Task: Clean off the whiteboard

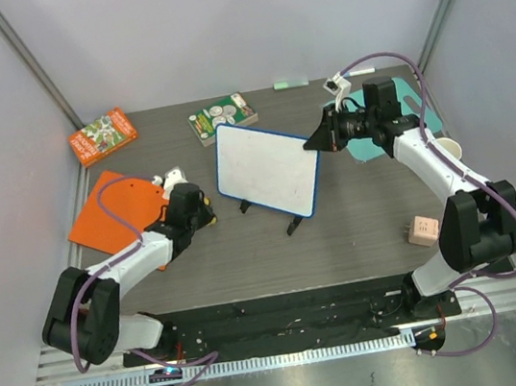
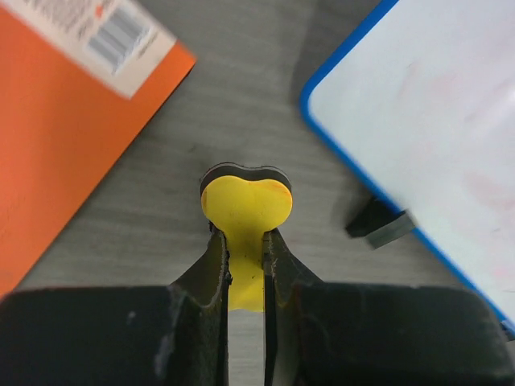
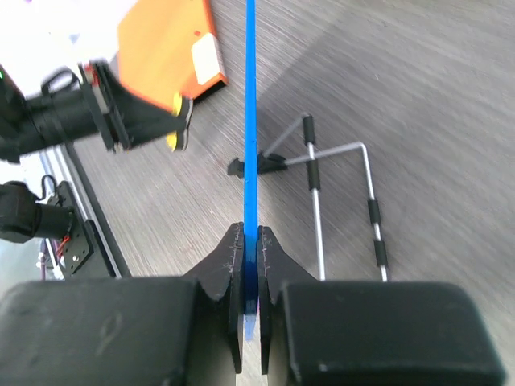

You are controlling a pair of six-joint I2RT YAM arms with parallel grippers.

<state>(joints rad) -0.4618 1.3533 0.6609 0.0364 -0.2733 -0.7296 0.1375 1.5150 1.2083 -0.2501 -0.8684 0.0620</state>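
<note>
Bright even light, blurred wrist foregrounds

Left of whiteboard (image 1: 267,169): a strip of bare table (image 1: 345,253) is left before the orange board (image 1: 111,215), partly filled by the left gripper (image 1: 201,211) clamped on a yellow eraser (image 2: 245,201).
Right edge: blocked by the right gripper (image 1: 315,142), closed on the frame.
Behind the whiteboard: room is taken by a wire stand (image 3: 366,173) and black feet (image 1: 293,226).
Near side: a wide stretch is left bare up to the arm bases.
Far side: a green box (image 1: 222,118) is placed near the top corner.
</note>
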